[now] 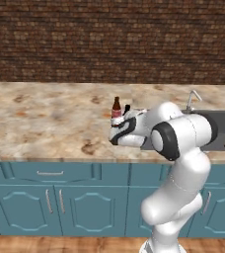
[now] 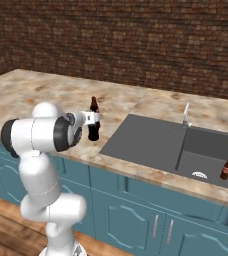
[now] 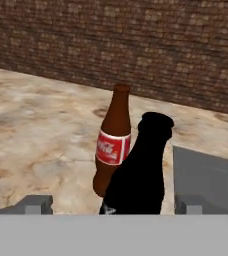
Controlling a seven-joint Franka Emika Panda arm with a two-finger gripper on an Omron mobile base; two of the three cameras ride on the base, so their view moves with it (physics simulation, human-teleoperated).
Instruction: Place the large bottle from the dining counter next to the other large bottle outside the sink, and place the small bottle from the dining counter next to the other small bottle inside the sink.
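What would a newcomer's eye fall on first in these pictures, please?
Probably the two tall bottles standing together on the stone counter left of the sink: a black bottle just in front of the open gripper, and a brown bottle with a red label right behind it. A small brown bottle stands in the sink.
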